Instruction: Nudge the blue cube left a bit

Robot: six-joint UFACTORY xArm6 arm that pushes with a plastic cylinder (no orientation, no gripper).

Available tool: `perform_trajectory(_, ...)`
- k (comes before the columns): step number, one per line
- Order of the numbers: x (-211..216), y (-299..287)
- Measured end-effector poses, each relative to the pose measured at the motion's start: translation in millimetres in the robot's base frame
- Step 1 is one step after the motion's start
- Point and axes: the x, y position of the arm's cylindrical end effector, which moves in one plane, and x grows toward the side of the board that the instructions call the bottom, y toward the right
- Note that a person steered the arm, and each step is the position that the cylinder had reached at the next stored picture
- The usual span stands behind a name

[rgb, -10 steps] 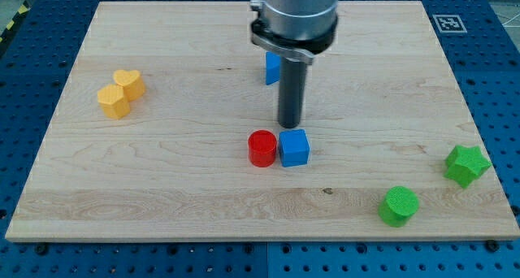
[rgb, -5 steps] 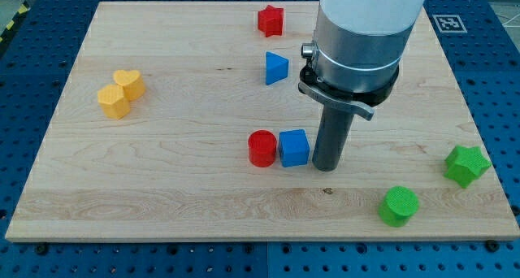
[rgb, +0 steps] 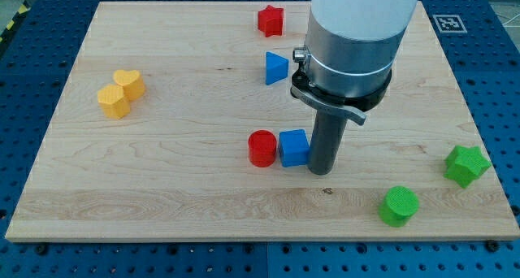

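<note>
Your blue cube (rgb: 294, 147) sits near the middle of the counter (rgb: 162, 188), and my tip (rgb: 321, 171), the end effector here, stands right against the cube's right-hand side in the view, touching it or very nearly so. The end effector is a bare rod with nothing to clench or release, so it grasps nothing and simply rests upright on the wood. On the far side of the cube from my tip, the red cylinder (rgb: 262, 148) sits flush against the cube's left face, so cube and cylinder make a short row running leftward from the rod. Up and to the left of my tip, toward the view's top, you see the blue triangular block (rgb: 275, 68), well apart from the row, and farther up again the red star-shaped block (rgb: 270, 20) near the counter's top edge. Far to the left of my tip, two yellow blocks (rgb: 121, 93) lie touching each other; their exact shapes are hard to make out. Down and to the right of my tip, the green cylinder (rgb: 399, 206) stands near the counter's bottom edge, and farther right the green star-shaped block (rgb: 466, 165) sits close to the right edge. The arm's wide grey body hangs above my tip and hides part of the counter behind it.
</note>
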Motion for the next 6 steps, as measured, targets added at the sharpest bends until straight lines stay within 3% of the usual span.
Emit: perform_trajectory(6, 3.3, -5.7)
